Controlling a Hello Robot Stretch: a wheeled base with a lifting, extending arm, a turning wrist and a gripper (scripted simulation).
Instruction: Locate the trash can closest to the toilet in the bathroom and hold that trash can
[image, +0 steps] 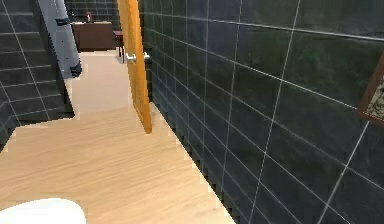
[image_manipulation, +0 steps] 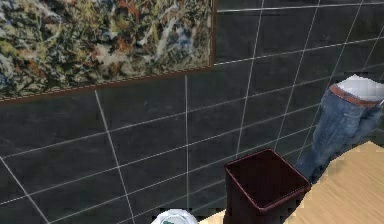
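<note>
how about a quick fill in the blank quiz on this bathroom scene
1. The trash can stands in front of a wall covered in dark ___.
2. In the forward view the orange door stands ___.
3. In the arm side view the jeans are to the ___ of the trash can.

Missing words: tiles; open; right

The wall painting (image_manipulation: 100, 40) and a white rounded object (image_manipulation: 176, 216) are cut off.

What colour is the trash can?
The trash can is dark maroon, seen best in the arm side view.
</note>
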